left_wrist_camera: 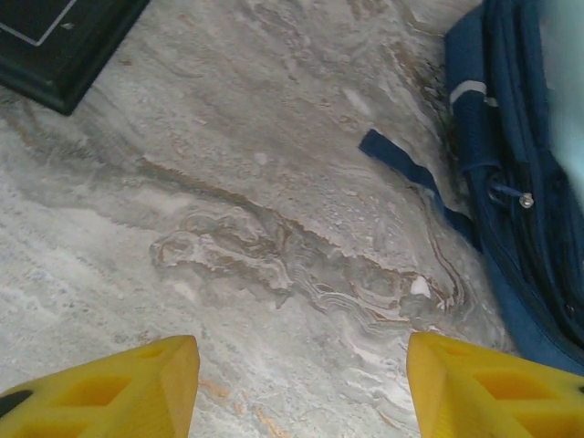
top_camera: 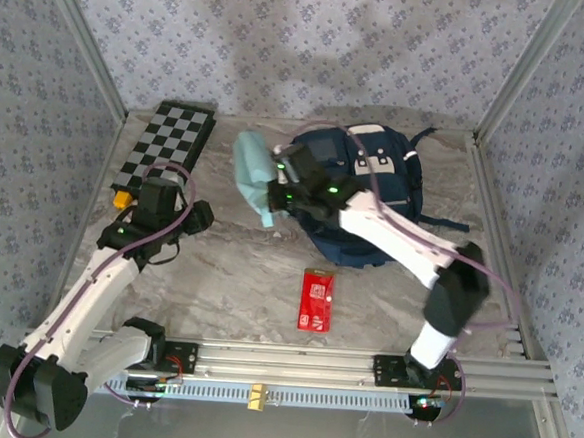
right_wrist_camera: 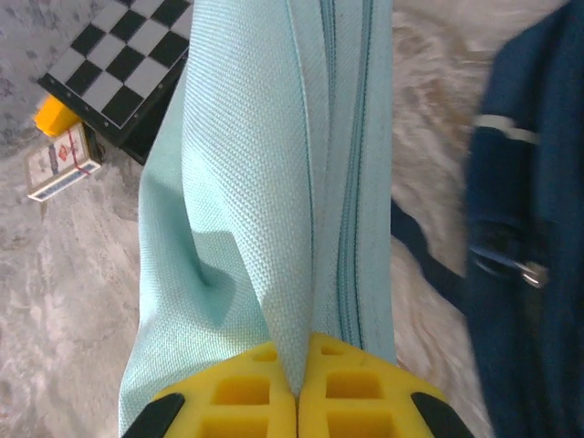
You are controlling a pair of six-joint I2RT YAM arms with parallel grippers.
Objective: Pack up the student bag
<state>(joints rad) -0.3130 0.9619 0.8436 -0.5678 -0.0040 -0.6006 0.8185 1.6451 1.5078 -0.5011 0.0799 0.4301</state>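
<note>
**Right tool holding pouch beside student bag**

The right tool (right_wrist_camera: 298, 360) is clamped on a mint zippered pouch (right_wrist_camera: 274, 182). The pouch's long axis runs straight out from the fingertips. The student bag (top_camera: 369, 189) lies just right of centre toward the back of the table (top_camera: 228, 270), just beside the pouch on its right, so the right arm is the nearer. The left tool (left_wrist_camera: 299, 365) is spread wide and empty, near the chessboard (top_camera: 167, 142). Print on the small card box (right_wrist_camera: 62, 164) and the red packet (top_camera: 315, 299) cannot be read.
</note>
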